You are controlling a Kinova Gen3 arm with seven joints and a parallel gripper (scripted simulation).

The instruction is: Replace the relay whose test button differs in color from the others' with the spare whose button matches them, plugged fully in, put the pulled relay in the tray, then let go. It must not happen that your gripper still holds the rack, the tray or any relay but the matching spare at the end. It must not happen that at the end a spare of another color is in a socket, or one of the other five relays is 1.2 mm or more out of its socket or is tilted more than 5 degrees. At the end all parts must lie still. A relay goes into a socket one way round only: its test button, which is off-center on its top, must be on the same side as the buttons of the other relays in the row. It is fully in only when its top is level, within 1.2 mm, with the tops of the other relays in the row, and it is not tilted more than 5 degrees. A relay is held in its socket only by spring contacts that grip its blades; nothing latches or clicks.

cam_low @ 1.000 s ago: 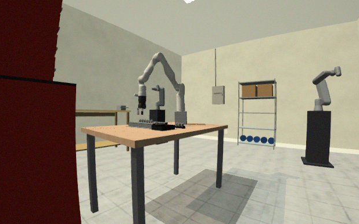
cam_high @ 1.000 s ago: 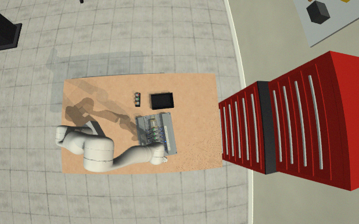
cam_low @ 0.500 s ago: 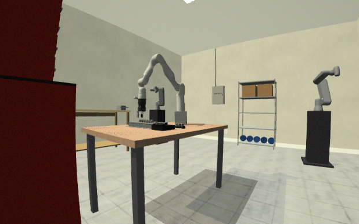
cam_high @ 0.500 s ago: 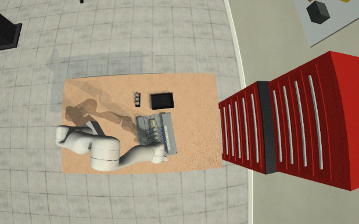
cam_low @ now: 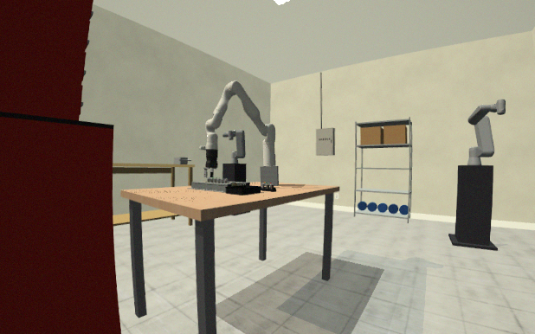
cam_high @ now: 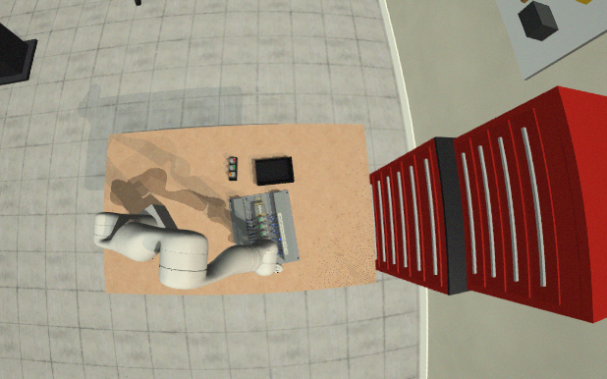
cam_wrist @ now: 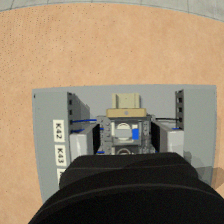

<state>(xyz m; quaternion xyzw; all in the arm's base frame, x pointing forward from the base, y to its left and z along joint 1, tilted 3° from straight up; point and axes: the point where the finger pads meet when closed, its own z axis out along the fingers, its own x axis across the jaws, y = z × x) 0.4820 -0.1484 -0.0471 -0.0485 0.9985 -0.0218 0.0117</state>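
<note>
Gripper (cam_low: pixel 209 172) hung fingers wide apart, holding nothing, over lower end of rack (cam_high: pixel 288 223) at frame center in top view. Blue-button relay (cam_wrist: pixel 128 132) sat in its socket, center of wrist view. Tray (cam_high: pixel 274 170) just above rack, spares (cam_high: pixel 233 168) to its left. Table (cam_high: pixel 330 147) bare toward right edge.

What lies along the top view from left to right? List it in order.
Black pedestal → arm → spares → tray → red cabinet. The relay rack overlaps the arm's wrist and sits below the spares and tray, so I leave it out.
</note>
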